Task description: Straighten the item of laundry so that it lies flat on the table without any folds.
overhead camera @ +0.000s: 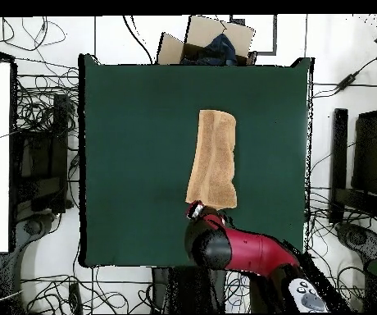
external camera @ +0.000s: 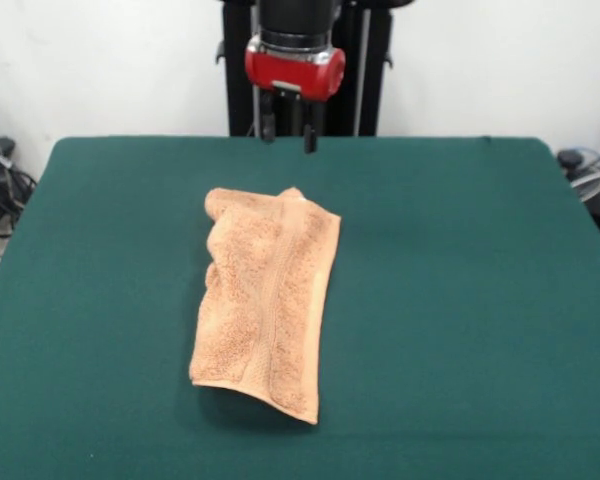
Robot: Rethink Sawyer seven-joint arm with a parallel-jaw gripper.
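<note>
So the peach-orange terry towel (external camera: 267,305) is sitting roughly mid-worktop, folded over on itself lengthwise into a long narrow strip rather than spread out square. In the front view you can see a woven band running down the length of it, and the far end is bunched up and rumpled, with a lumpy fold on its left side there. The near end looks flatter, with a hemmed edge showing.

The green worktop (external camera: 460,300) has loads of bare cloth on every side of the towel.

The pincer (external camera: 288,133) hangs off the red and black arm (external camera: 295,60) above the far edge of the worktop, just beyond the towel's bunched end and not touching it. Its two dark fingers are spread apart with nothing between them, so it's released and empty. From overhead the arm covers the pincer, right next to one short end of the towel.

Also a cardboard box (overhead camera: 204,41) sits off the worktop's opposite edge in the overhead view, plus cables (overhead camera: 36,123) all over the floor.
</note>
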